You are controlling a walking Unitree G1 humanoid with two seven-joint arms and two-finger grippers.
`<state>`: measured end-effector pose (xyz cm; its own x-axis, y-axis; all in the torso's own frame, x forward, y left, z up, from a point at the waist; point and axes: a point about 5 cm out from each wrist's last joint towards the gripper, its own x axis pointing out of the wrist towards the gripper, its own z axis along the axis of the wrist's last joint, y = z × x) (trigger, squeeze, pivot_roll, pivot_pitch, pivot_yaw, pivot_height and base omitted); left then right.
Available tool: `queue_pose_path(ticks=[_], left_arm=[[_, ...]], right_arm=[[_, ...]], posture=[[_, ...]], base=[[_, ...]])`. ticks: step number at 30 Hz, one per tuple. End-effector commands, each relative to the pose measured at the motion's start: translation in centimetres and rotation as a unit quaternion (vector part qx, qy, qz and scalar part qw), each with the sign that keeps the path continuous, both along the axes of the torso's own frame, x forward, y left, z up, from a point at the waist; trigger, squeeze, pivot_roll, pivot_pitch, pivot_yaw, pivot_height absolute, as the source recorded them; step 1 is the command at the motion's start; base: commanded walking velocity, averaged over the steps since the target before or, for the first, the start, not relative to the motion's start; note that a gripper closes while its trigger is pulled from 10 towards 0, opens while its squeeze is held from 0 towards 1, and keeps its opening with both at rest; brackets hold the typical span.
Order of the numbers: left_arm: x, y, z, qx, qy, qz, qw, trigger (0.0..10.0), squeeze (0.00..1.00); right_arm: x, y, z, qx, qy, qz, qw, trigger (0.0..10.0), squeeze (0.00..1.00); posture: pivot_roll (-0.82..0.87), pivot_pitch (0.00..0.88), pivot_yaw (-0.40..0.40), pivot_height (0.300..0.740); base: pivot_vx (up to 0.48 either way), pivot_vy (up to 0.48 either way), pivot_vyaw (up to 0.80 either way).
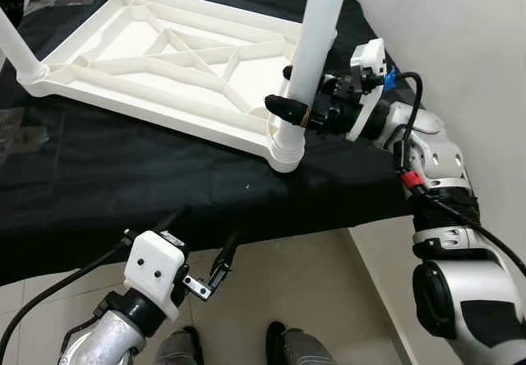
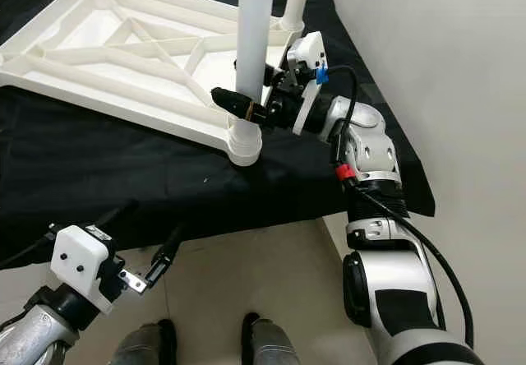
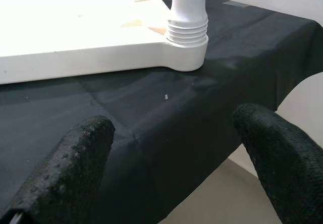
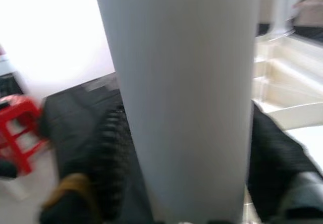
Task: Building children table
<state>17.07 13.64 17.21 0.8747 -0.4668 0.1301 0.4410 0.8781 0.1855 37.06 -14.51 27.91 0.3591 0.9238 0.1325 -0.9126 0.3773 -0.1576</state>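
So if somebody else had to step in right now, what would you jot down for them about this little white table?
Right gripper: fingers closed around the near-corner table leg, just above its socket.
Left gripper: open, idle above the edge of the black cloth, holding nothing.
Tabletop: upside down on the cloth, legs standing in its corners.
Done: this leg stands in its socket.
Left: I can't tell if it's fully screwed in; check it and the others, then turn the table upright.

Upturned white table (image 1: 164, 61) on black-draped surface (image 1: 123, 184)
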Motion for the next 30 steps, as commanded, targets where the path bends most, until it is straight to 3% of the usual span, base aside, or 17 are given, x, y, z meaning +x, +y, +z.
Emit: queue_pose_path(ticks=[1,7,12,14,16,17,18,19,20,21,22,23,24,25,28,29,30], left_arm=[[-0.4,-0.2,0.0,-0.001,0.007,-0.006,1.0,10.0,0.0],[-0.2,-0.2,0.1,-0.002,0.006,-0.006,1.0,10.0,0.0],[0.3,-0.3,0.0,-0.003,0.005,-0.009,1.0,10.0,0.0],[0.4,-0.4,-0.1,-0.004,0.004,-0.009,1.0,10.0,0.0],[0.7,-0.6,-0.2,-0.006,0.0,-0.008,1.0,10.0,0.0],[0.7,-0.6,-0.2,-0.006,0.0,-0.008,1.0,10.0,0.0],[1.0,-0.6,-0.3,-0.006,-0.003,-0.005,1.0,10.0,0.0],[1.3,-0.6,-0.4,-0.006,-0.004,-0.004,1.0,10.0,0.0],[1.6,-0.7,-0.5,-0.005,-0.006,-0.003,1.0,10.0,0.0],[1.6,-0.7,-0.5,-0.005,-0.006,-0.003,1.0,10.0,0.0],[2.0,-0.8,-0.6,-0.003,-0.008,-0.006,1.0,10.0,0.0],[2.5,-1.0,-0.7,-0.002,-0.009,-0.01,1.0,10.0,0.0],[2.5,-1.0,-0.7,-0.002,-0.009,-0.01,1.0,10.0,0.0],[3.0,-1.1,-0.9,0.002,-0.01,-0.015,1.0,10.0,0.0],[3.2,-1.1,-1.0,0.004,-0.012,-0.016,1.0,10.0,0.0],[3.3,-1.1,-1.0,0.006,-0.013,-0.014,1.0,10.0,0.0],[3.3,-1.1,-1.0,0.006,-0.013,-0.014,1.0,10.0,0.0]], right_arm=[[-0.1,-0.4,0.8,-0.004,-0.015,0.025,1.0,0.0,0.0],[-0.1,-1.3,1.8,-0.006,-0.026,0.047,0.999,0.0,0.0],[-0.3,-1.2,1.6,-0.037,-0.044,0.009,0.998,0.0,0.0],[-0.6,-1.1,1.1,-0.037,-0.025,-0.014,0.999,0.0,0.0],[-1.5,-0.3,-1.2,-0.017,0.036,-0.13,0.991,0.0,0.0],[-1.5,-0.3,-1.2,-0.017,0.036,-0.13,0.991,0.0,0.0],[-2.5,1.0,-4.8,-0.013,0.088,-0.288,0.953,0.0,0.0],[-3.6,1.2,-6.9,-0.009,0.119,-0.405,0.906,0.0,0.0],[-5.1,3.0,-9.2,-0.013,0.154,-0.439,0.885,0.0,0.0],[-5.1,3.0,-9.2,-0.013,0.154,-0.439,0.885,0.0,0.0],[-5.6,4.8,-10.1,-0.011,0.161,-0.424,0.891,0.0,0.0],[-5.0,6.4,-10.0,-0.005,0.154,-0.39,0.908,0.0,0.0],[-5.0,6.4,-10.0,-0.005,0.154,-0.39,0.908,0.0,0.0],[-3.8,8.4,-9.3,0.008,0.143,-0.345,0.928,0.0,0.0],[-3.1,9.0,-8.5,0.019,0.136,-0.336,0.932,0.0,0.0],[-2.8,9.2,-7.8,0.02,0.126,-0.335,0.934,8.9,0.0],[-2.8,9.2,-7.8,0.02,0.126,-0.335,0.934,8.9,0.0]], posture=[[0.13,0.308,-0.08,0.74],[0.11,0.302,-0.078,0.74],[0.08,0.286,-0.098,0.74],[0.06,0.273,-0.125,0.74],[0.06,0.257,-0.149,0.74],[0.06,0.257,-0.149,0.74],[0.04,0.233,-0.146,0.74],[0.03,0.227,-0.141,0.74],[0.02,0.213,-0.129,0.74],[0.02,0.213,-0.129,0.74],[0.02,0.197,-0.129,0.74],[0.02,0.18,-0.13,0.74],[0.02,0.18,-0.13,0.74],[0.02,0.166,-0.133,0.74],[0.02,0.166,-0.134,0.74],[0.03,0.164,-0.137,0.74],[0.03,0.164,-0.137,0.74]], base=[[0.0,0.0,0.0],[0.0,0.0,0.0],[0.0,0.0,0.0],[0.0,0.0,0.0],[0.0,0.0,0.0],[0.0,0.0,0.0],[0.0,0.0,0.0],[0.0,0.0,0.0],[0.0,0.0,0.0],[0.0,0.0,0.0],[0.0,0.0,0.0],[0.0,0.0,0.0],[0.0,0.0,0.0],[0.0,0.0,0.0],[0.0,0.0,0.0],[0.0,0.0,0.0],[0.0,0.0,0.0]])
